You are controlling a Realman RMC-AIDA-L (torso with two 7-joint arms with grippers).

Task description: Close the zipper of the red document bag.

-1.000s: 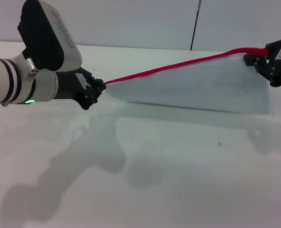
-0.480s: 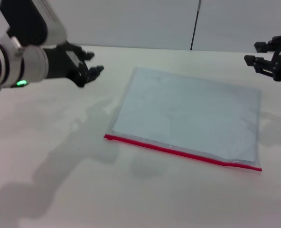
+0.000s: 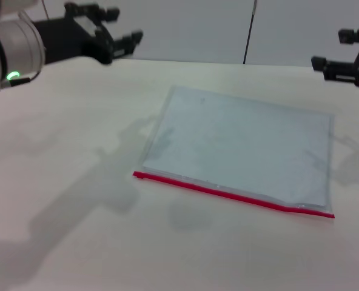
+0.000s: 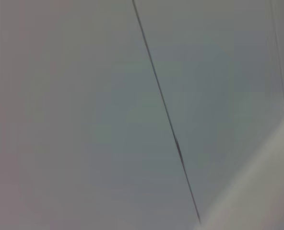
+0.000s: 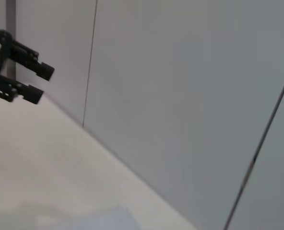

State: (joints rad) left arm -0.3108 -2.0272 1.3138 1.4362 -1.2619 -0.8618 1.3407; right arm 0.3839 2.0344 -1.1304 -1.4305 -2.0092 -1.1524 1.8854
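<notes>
The red document bag (image 3: pixel 243 148) lies flat on the white table (image 3: pixel 76 200), a little right of the middle. It is a pale blue-grey see-through pouch, turned slightly so that its long edges run from the left toward the near right. Nothing rests on it and neither arm touches it.

The zipper (image 3: pixel 228 193) is the bright red strip along the bag's near long edge. It runs from the near left corner to the near right corner. The slider is too small to pick out with any certainty, so which end it sits at cannot be told.

The left gripper (image 3: pixel 122 27) hangs in the air over the far left of the table, well apart from the bag. Its black fingers (image 3: pixel 130 40) are spread wide and hold nothing. A green light glows on the pale wrist behind it. The same gripper shows far off in the right wrist view (image 5: pixel 39 84), fingers apart, above the table's far edge.

The right gripper (image 3: pixel 331 48) hangs at the far right, above and beyond the bag's far right corner, also well clear of it. Its fingers (image 3: pixel 328 63) stand wide apart and empty.

The left wrist view shows only the grey wall (image 4: pixel 84 115) with a thin dark seam and a corner of the table.
</notes>
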